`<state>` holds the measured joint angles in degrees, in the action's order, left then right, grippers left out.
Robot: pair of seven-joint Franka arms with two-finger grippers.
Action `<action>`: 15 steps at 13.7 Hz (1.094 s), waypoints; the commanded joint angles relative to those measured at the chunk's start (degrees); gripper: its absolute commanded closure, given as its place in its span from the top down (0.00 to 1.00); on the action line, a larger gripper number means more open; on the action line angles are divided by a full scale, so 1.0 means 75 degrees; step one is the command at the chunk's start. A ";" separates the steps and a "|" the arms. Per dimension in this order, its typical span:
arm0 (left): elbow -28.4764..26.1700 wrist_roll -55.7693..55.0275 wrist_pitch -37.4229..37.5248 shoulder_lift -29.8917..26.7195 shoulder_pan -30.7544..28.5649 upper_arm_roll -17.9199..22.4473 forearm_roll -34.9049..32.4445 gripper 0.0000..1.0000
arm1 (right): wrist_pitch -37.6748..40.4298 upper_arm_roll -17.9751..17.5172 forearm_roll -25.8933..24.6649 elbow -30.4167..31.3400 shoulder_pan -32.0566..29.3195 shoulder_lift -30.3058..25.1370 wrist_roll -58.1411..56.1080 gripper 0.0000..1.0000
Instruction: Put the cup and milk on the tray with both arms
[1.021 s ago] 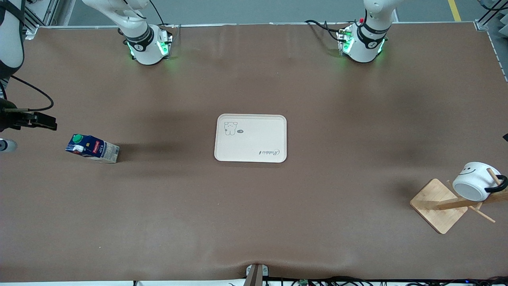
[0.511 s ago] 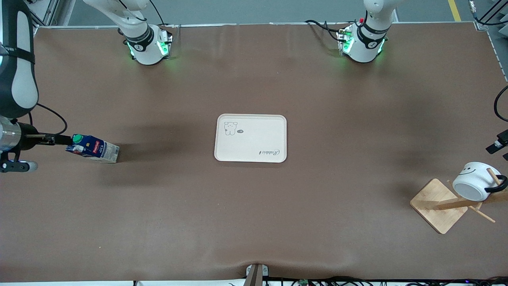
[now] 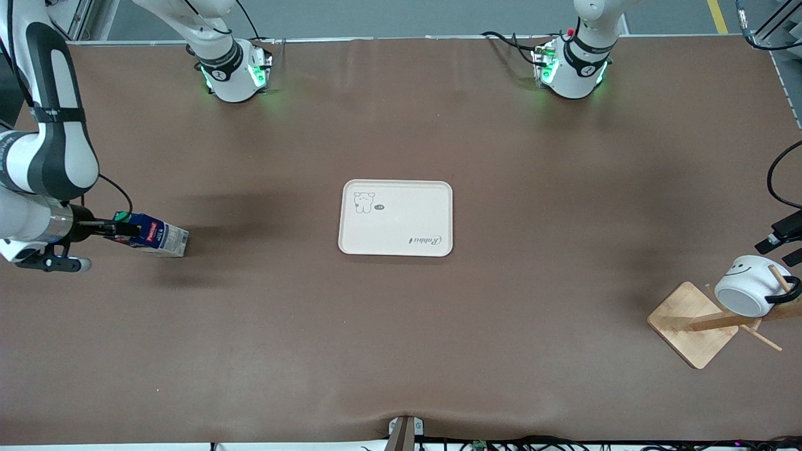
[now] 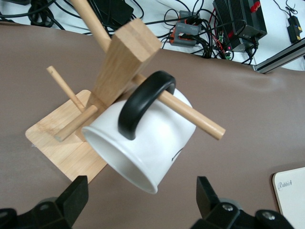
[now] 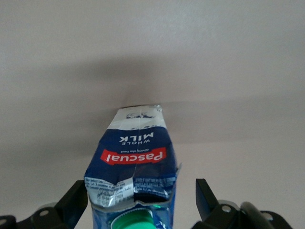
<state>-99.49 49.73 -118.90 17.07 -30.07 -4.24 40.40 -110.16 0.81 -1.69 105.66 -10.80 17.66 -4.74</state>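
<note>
The right arm reaches low from its base with its right gripper [image 3: 122, 228] spread wide, one finger [image 5: 74, 202] on each flank, while the left gripper [image 4: 140, 202], equally wide-jawed, points downward at the table's end.

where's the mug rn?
In the front view the cup hangs by its handle on a peg of the bamboo rack, at the left arm's end of the table, with the left hand open beside it.

Tray [image 3: 395, 218] bare, open table [image 3: 401, 326] all round it. Rack [image 3: 692, 322] pegs crowd the cup [image 3: 749, 285]; handle looks hooked on one, hard to confirm.
</note>
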 commanded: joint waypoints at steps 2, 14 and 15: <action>0.0105 0.0108 -0.0061 0.0091 0.0141 -0.0056 0.0192 0.89 | -0.0532 -0.0096 0.0319 0.0652 -0.0119 -0.0234 0.0058 1.00; 0.0421 0.0025 -0.0189 0.0243 0.0470 -0.0080 0.0180 0.71 | 0.0926 -0.0120 0.0319 -0.0117 -0.0154 -0.0269 -0.0059 0.00; 0.0433 0.0025 -0.0225 0.0267 0.0505 -0.0080 0.0180 0.71 | 0.1394 -0.0131 0.0308 -0.0444 -0.0108 -0.0258 -0.0059 0.00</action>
<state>-97.96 49.65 -119.55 17.72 -27.03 -4.78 40.43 -105.36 0.58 -0.30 106.31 -11.40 16.56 -4.82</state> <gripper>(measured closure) 0.286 0.251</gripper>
